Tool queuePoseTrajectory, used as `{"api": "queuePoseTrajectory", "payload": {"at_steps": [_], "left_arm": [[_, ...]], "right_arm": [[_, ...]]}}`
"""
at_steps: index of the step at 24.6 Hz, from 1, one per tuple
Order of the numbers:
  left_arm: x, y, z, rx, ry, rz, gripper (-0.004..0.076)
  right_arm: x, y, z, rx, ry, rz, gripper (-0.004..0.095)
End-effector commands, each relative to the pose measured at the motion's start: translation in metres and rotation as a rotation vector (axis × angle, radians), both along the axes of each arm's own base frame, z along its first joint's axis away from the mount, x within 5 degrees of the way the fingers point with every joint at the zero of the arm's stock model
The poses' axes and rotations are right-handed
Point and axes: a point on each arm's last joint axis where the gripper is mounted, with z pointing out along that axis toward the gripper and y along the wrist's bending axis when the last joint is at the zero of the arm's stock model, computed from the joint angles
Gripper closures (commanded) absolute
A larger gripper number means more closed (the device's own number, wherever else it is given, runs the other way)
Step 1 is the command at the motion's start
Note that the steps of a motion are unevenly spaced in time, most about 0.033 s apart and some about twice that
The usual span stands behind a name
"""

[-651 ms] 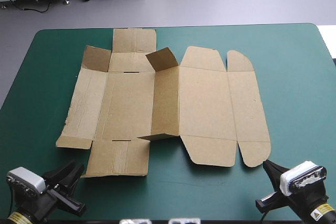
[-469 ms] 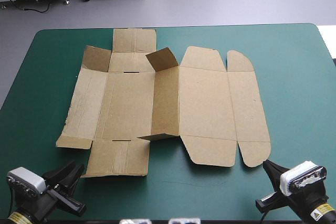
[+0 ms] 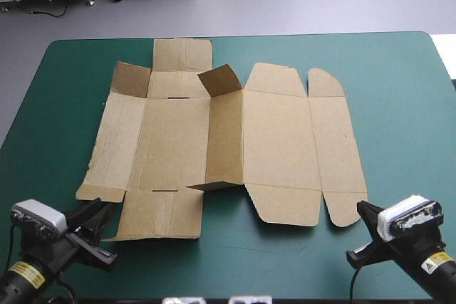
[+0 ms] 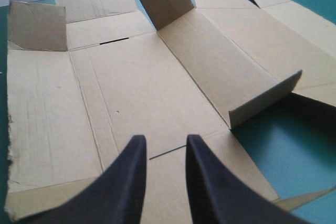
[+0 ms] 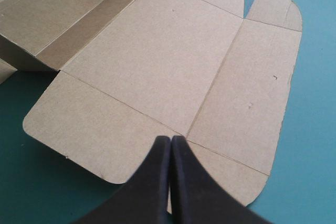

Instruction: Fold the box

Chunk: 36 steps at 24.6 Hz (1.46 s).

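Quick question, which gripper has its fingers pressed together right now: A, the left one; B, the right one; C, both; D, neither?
B: the right gripper has its black fingers meeting in one point by the box, while the left gripper shows a clear gap between its fingers.

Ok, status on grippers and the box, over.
Left gripper open, over the box at its near-left flap. Right gripper shut, over the near-right corner. Sheet mostly flat, middle wall and two far flaps raised. Nothing in the way.
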Motion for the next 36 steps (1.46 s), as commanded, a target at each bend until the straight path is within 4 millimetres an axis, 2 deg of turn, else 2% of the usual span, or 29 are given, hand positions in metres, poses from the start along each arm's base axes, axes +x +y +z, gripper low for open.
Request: {"api": "queuePoseTrajectory", "payload": {"at_steps": [1, 7, 13, 15, 17, 18, 19, 22, 24, 26, 29, 30, 32, 36], "left_arm": [[0.017, -0.006, 0.031, 0.006, -0.07, 0.009, 0.0534], [0.039, -0.016, 0.037, 0.026, -0.042, 0.009, 0.0529], [0.044, -0.01, 0.045, -0.001, -0.084, 0.109, 0.0466], [0.043, -0.006, 0.053, -0.031, -0.087, 0.149, 0.0453], [0.041, -0.003, 0.069, -0.031, -0.088, 0.169, 0.0453], [0.042, -0.001, 0.081, 0.004, -0.062, 0.187, 0.0453], [0.044, -0.001, 0.085, 0.031, -0.038, 0.199, 0.0453], [0.055, -0.003, 0.099, 0.098, -0.011, 0.218, 0.0453], [0.074, -0.011, 0.11, 0.136, 0.005, 0.222, 0.0453], [0.095, -0.021, 0.109, 0.161, 0.024, 0.214, 0.0453], [0.111, -0.036, 0.101, 0.109, 0.099, 0.165, 0.0453], [0.119, -0.048, 0.092, 0.089, 0.165, 0.101, 0.0453], [0.131, -0.058, 0.079, 0.133, 0.239, 0.043, 0.0454], [0.147, -0.066, 0.064, 0.193, 0.311, 0.006, 0.0454]], "right_arm": [[0.019, 0.001, 0.021, -0.004, -0.042, -0.007, 0.0927], [0.042, 0.003, 0.014, -0.028, 0.058, 0.002, 0.0927], [0.046, 0.003, 0.014, -0.051, 0.037, 0.01, 0.0927], [0.047, 0.003, 0.015, -0.049, 0.026, 0.004, 0.0927], [0.047, 0.003, 0.015, -0.049, 0.027, 0.004, 0.0927], [0.047, 0.003, 0.015, -0.055, 0.024, 0.007, 0.0927], [0.047, 0.003, 0.015, -0.058, 0.023, 0.008, 0.0927], [0.047, 0.003, 0.015, -0.059, 0.022, 0.009, 0.0927], [0.047, 0.003, 0.015, -0.062, 0.021, 0.011, 0.0927], [0.047, 0.003, 0.015, -0.064, 0.02, 0.011, 0.0927], [0.046, 0.004, 0.015, -0.054, 0.021, 0.012, 0.0927], [0.046, 0.004, 0.016, -0.048, 0.018, 0.02, 0.0927], [0.046, 0.005, 0.016, -0.046, 0.01, 0.033, 0.0927], [0.046, 0.006, 0.016, -0.044, 0.01, 0.037, 0.0927]]}}
